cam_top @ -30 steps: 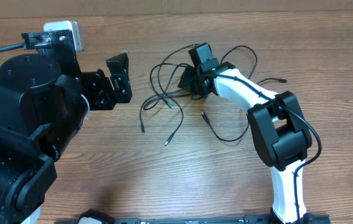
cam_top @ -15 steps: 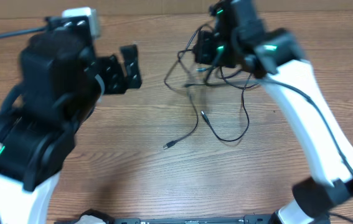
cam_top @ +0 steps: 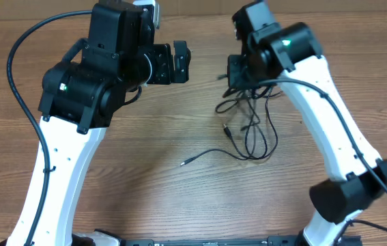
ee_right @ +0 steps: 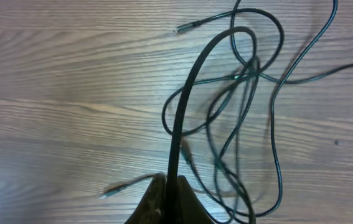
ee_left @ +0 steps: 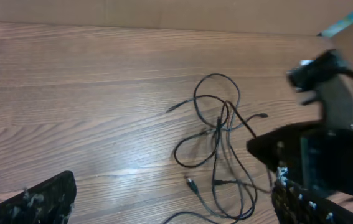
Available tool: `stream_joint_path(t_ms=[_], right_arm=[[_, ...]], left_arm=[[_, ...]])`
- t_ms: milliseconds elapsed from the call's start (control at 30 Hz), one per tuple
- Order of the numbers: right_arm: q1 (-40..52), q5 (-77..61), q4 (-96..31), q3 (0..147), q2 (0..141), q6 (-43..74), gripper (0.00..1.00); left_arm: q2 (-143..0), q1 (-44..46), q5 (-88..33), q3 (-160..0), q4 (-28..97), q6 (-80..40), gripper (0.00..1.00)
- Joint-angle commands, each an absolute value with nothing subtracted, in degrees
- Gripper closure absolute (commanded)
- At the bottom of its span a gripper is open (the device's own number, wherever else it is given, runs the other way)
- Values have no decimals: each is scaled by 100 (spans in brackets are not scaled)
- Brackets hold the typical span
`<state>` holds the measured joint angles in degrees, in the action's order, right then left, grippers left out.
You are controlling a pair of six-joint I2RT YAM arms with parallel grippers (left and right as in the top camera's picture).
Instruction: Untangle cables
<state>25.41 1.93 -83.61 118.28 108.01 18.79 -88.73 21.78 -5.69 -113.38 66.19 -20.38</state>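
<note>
White arms (cam_top: 56, 171); black joints (cam_top: 84, 89)

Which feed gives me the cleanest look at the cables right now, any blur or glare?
Overhead: sharp, evenly lit, cables clear below the right gripper. Left wrist: pale glare on the table, the right arm at the frame's right smeared. Right wrist: the pinched strand near the lens is soft; far loops crisp.

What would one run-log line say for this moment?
left gripper: open, empty | right gripper: shut on a strand of the thin black cables | state: tangled, mostly lying on brown wooden table
</note>
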Motion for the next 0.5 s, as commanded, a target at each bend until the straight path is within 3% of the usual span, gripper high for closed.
stream_joint_path(t_ms=[0, 300, 467], right_arm=[[2571, 268, -8479, 12425, 10440, 1629, 96], [2558, 261, -8584, 15760, 9968, 1035, 96], [2401, 840, -8569, 16625, 9953, 701, 96]], left_arm=[[-8801, 2167, -687, -11375, 6606, -1658, 0], [-8807, 2167, -532, -11373, 6619, -1623, 0], [-8807, 2167, -532, -11373, 6661, -1623, 0]])
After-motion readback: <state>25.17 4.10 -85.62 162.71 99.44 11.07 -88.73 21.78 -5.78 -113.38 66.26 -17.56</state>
